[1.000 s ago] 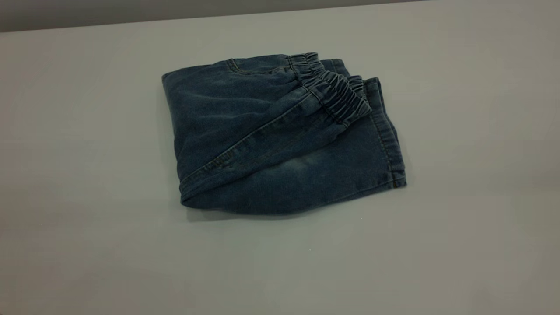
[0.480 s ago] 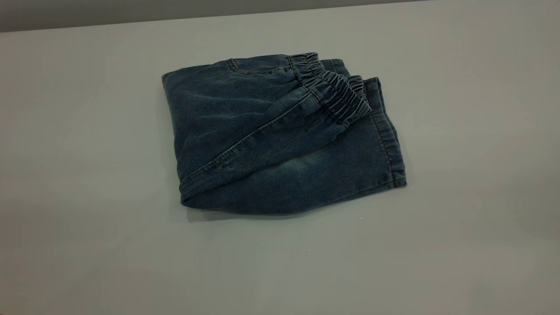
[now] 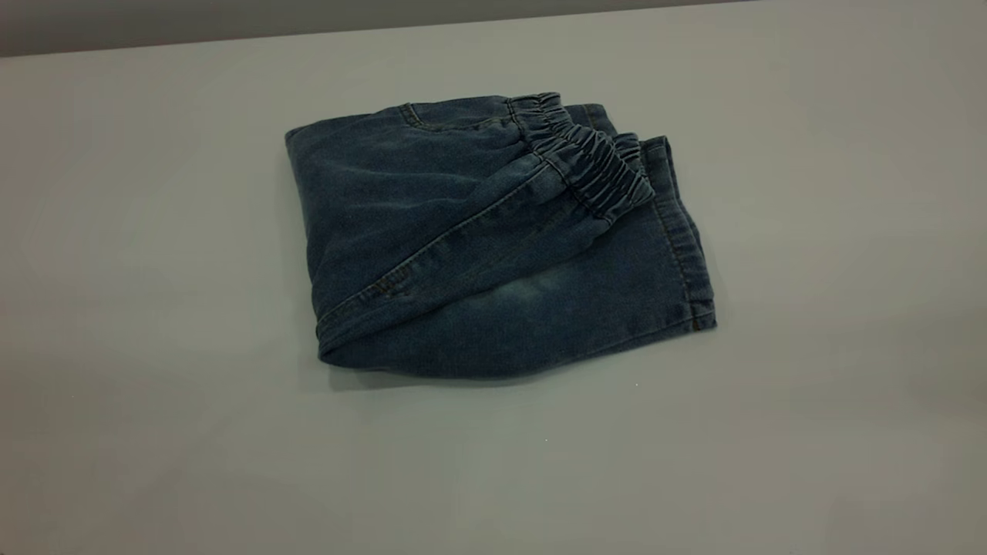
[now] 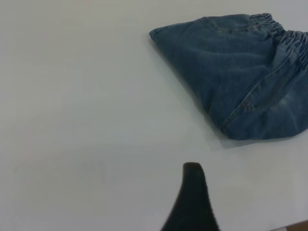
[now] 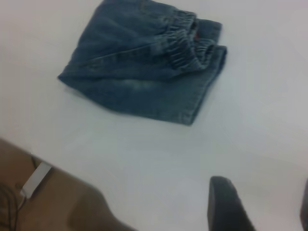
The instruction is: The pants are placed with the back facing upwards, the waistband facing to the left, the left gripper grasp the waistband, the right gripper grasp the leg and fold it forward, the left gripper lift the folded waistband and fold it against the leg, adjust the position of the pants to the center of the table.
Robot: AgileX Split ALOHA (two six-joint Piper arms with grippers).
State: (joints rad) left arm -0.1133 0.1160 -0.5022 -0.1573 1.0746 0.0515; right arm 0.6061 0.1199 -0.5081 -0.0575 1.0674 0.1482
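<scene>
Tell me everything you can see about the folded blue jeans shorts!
The short blue washed-denim pants lie folded into a compact bundle on the plain light-grey table, roughly at its middle. The gathered elastic waistband is turned over on top, beside the stitched leg hems. A pale faded patch shows on the lower layer, and a seam runs diagonally across. Only the table touches the pants; neither tool does.

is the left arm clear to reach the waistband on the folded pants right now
Probably yes. The waistband lies exposed on top of the folded pants, and only bare table separates them from the left gripper, which is off the cloth and holds nothing.
</scene>
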